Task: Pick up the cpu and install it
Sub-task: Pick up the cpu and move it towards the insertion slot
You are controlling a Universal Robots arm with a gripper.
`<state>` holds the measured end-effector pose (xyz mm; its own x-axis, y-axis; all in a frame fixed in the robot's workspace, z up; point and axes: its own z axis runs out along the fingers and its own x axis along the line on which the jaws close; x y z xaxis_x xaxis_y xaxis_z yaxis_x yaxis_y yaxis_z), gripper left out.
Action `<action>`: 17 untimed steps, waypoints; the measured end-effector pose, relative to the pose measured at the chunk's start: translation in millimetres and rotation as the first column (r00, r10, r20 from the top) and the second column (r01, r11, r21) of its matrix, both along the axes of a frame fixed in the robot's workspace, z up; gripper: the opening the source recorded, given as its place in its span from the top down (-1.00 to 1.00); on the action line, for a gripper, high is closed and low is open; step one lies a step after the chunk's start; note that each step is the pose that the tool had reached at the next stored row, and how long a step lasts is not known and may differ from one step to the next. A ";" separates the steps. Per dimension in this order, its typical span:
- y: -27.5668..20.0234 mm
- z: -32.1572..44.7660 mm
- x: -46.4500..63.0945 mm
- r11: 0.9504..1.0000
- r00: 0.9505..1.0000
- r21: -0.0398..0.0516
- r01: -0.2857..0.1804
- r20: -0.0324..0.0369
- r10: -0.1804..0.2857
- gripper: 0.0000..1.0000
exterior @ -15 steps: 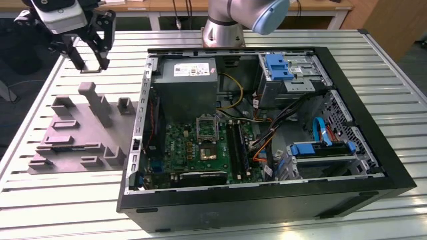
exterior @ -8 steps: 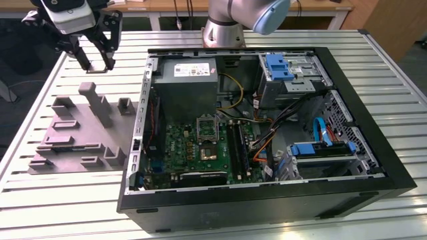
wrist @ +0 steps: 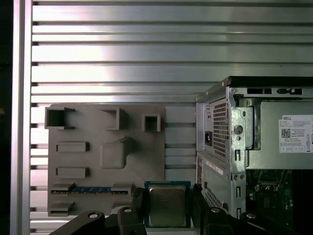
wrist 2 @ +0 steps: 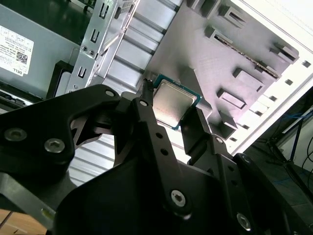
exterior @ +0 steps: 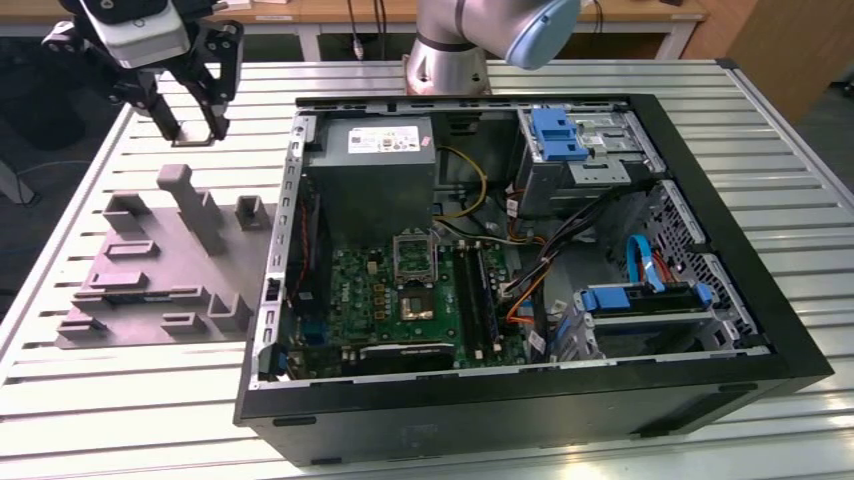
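The gripper (wrist: 167,201) grips the cpu (wrist: 167,208) by two opposite edges (fingers cover those edges, and the first wrist view cuts off its near edge). It hangs clear above the grey tray (wrist: 146,159), with the open computer case (exterior: 534,270) beyond on the slatted table (exterior: 134,400).

The gripper (wrist: 167,197) clamped the cpu (wrist: 166,209) by two opposite edges at the frame's edge, metal top facing the camera. Beyond it, mid-frame, the grey moulded tray (wrist: 105,161) lay on the slatted metal table (wrist: 146,49), a blue strip (wrist: 90,190) seated in one slot. The open computer case (wrist: 220,147) stood just beside the tray.
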<state>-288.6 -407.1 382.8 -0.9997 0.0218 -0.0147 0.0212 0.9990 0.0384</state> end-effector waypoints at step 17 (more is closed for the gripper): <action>0.0 0.0 14.6 1.000 1.000 0.000 0.000 0.000 0.000 0.05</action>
<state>-273.9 -407.1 382.8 -0.9997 0.0217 -0.0147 0.0212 0.9990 0.0384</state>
